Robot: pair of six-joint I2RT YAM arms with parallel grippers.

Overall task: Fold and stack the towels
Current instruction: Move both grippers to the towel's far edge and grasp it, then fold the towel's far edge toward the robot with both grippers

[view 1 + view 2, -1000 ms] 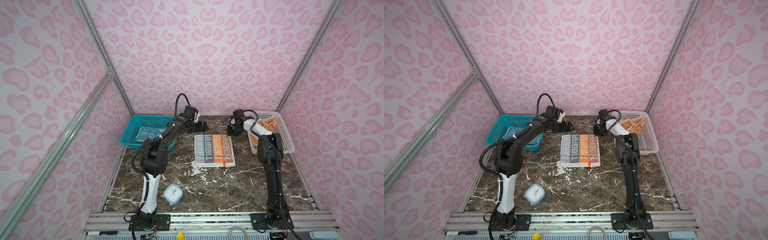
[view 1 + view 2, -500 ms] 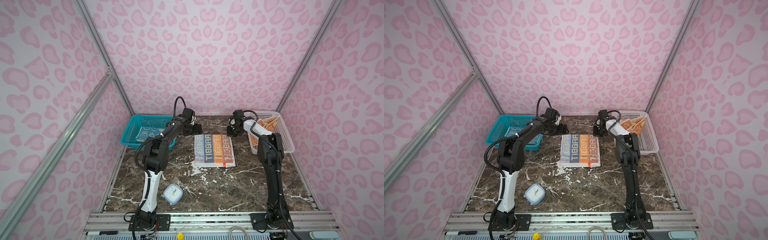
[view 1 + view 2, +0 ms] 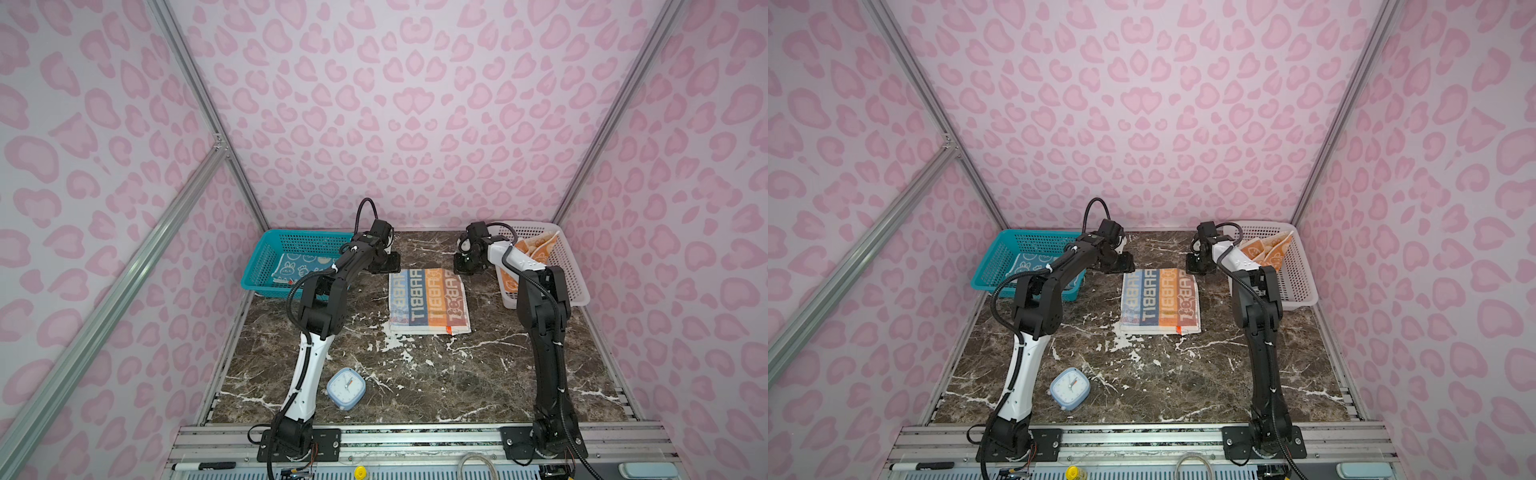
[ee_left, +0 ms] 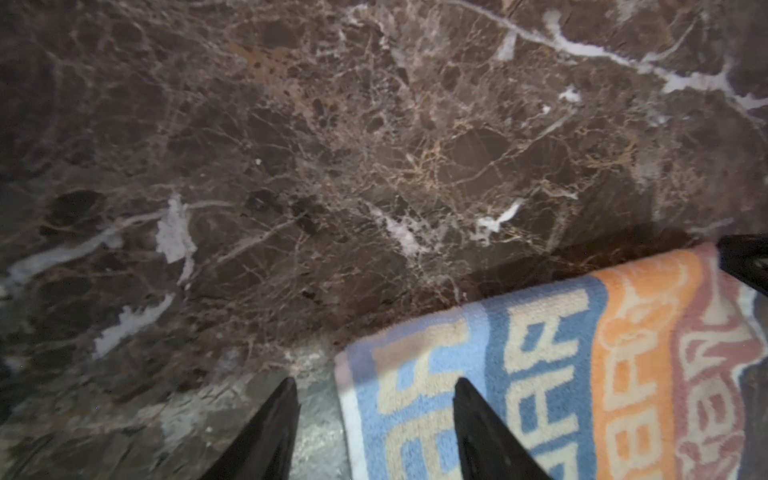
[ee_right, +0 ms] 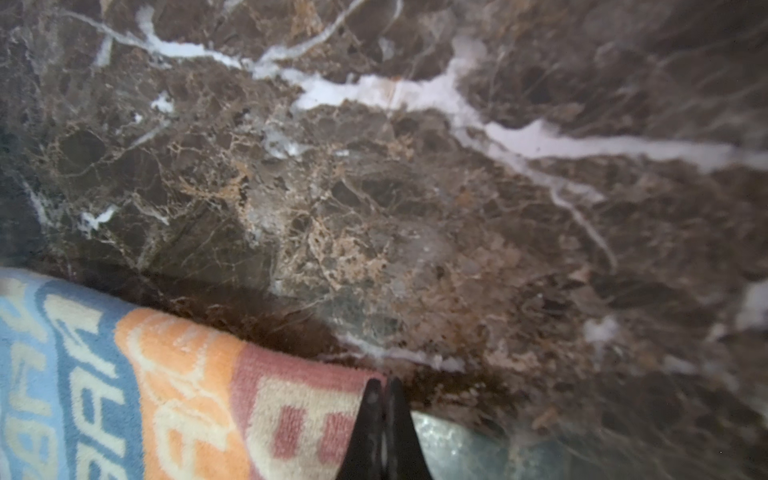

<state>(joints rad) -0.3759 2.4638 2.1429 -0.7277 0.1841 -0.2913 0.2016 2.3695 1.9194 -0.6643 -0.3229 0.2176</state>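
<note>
While flat on marble (image 3: 415,374), striped towel (image 3: 430,301), jaws at its far corners.

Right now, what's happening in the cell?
Both arms work the striped towel, flat on the marble table. The right gripper is pinched shut on its far right corner; the left gripper is open, straddling the far left corner. The blue towel lies in the teal basket, the orange towel in the white basket.

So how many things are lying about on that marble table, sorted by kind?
Towels: 3 (striped towel, blue towel, orange towel)
Baskets: 2 (teal basket, white basket)
Clock: 1
Total: 6
</note>
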